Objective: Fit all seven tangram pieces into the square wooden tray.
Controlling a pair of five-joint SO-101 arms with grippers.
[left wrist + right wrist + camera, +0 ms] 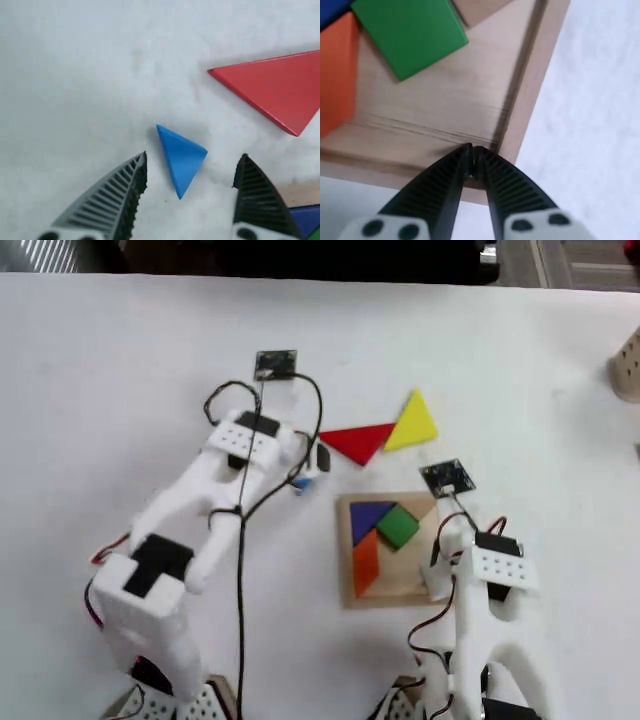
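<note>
In the high view the left arm covers most of the small blue triangle [300, 484], so only a blue sliver shows beside the left gripper [312, 462]. The right arm hides the near right corner of the square wooden tray [405, 576]. A pale tan shape in the tray's far right corner is hard to tell from the bare wood.

In the left wrist view, the left gripper [194, 156] is spread wide. Its two fingers [125, 195] straddle the blue triangle [181, 157] without touching it. The triangle lies flat on the white table [120, 360], just off the tray's far left corner. Its long axis runs along the gap between the fingers and its sharpest corner points back toward the wrist.

The right gripper [472, 150] is pinched closed on nothing, with its tips over the tray's rim [530, 100] at a corner.

Inside the tray lie a dark blue piece [368, 517], a green square [399, 526] and an orange piece [365, 560], packed against the left side.

The red triangle [358, 442] lies beyond the tray. Its long edge is on the far side and its point faces the tray. It touches the yellow triangle [413, 423], whose apex points away from the arms.
</note>
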